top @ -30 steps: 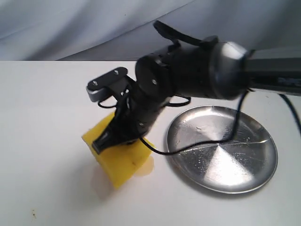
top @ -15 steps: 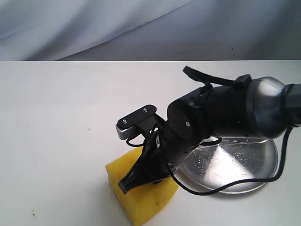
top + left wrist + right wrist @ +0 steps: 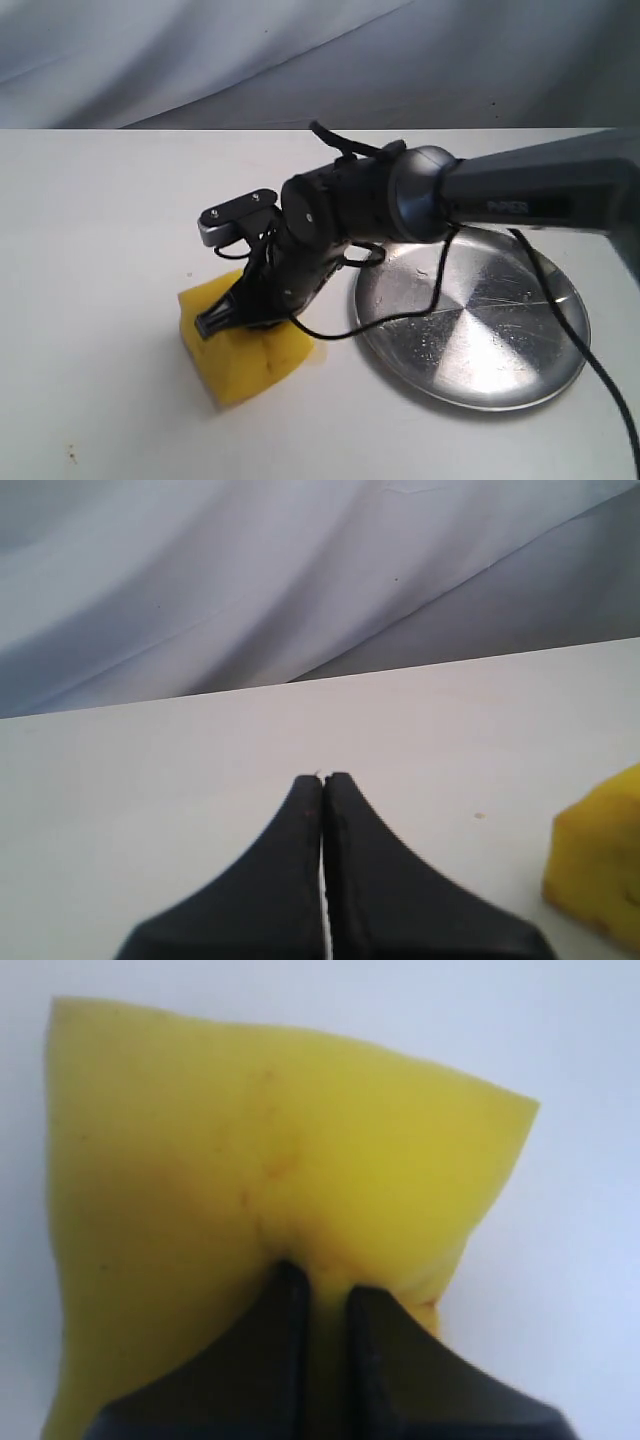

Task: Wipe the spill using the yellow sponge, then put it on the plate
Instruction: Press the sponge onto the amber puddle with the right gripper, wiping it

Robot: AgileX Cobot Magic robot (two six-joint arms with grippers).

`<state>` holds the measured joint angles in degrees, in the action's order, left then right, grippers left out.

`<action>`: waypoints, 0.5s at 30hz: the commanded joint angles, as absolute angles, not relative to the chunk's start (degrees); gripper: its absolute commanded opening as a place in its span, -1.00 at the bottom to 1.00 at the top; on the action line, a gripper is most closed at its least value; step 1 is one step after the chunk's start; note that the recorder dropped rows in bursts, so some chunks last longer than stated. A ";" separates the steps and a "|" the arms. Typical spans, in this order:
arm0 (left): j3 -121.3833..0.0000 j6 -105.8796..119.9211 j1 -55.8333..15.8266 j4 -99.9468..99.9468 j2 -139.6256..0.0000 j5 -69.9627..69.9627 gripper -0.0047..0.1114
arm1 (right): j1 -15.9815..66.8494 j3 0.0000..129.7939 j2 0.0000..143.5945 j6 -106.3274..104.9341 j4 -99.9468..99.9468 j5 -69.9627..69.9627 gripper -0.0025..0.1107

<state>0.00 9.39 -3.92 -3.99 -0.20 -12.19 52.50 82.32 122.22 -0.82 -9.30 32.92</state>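
Observation:
The yellow sponge (image 3: 240,350) rests on the white table left of the plate (image 3: 470,325), pressed down under my right gripper (image 3: 225,318). In the right wrist view the sponge (image 3: 250,1160) fills most of the picture, and my right gripper (image 3: 318,1285) is shut on a pinched fold of it. A faint amber trace of the spill (image 3: 318,350) shows at the sponge's right edge; the rest is hidden under the foam. My left gripper (image 3: 323,778) is shut with nothing in it, hovering over bare table, a corner of the sponge (image 3: 600,870) off to one side.
The silver plate holds nothing and lies right of the sponge, partly behind the right arm's cable (image 3: 400,320). A grey cloth backdrop (image 3: 200,60) runs behind the table's far edge.
The right arm swept the sponge toward the table's front and right, then back left and away, near where it was a second ago.

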 commanded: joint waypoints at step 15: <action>0.00 9.15 -3.95 -3.94 0.00 -11.77 -0.92 | 48.64 96.32 131.47 -2.64 -2.67 54.89 -0.96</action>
